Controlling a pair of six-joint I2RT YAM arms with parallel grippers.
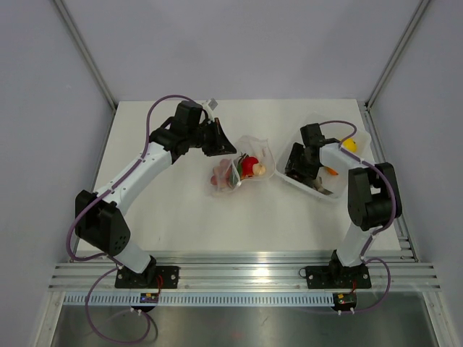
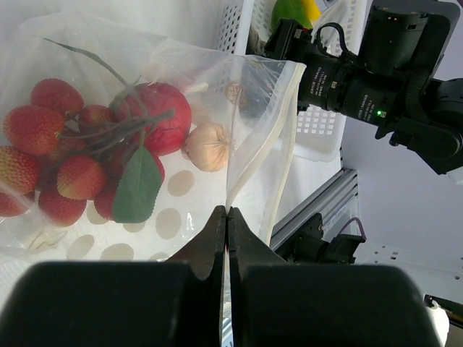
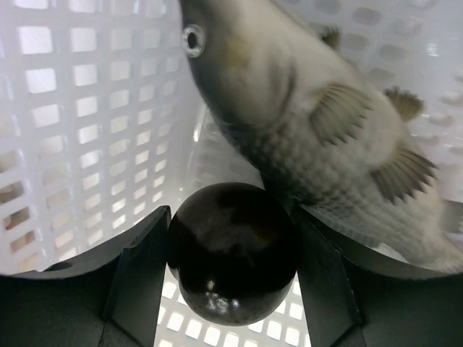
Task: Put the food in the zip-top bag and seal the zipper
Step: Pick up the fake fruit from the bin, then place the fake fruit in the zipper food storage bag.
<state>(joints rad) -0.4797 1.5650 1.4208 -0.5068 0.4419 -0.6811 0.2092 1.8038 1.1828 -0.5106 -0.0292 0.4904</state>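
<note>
Left hand [image 2: 226, 217] pinches the mouth edge of the zip-top bag [image 2: 173, 210]; right hand [image 3: 230, 224], clasping a dark round fruit [image 3: 233, 249] in the basket [image 3: 87, 108], sits to its right.

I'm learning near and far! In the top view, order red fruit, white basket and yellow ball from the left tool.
1. Red fruit, in bag beside left tool.
2. White basket, further right.
3. Yellow ball, basket's far right corner.
</note>
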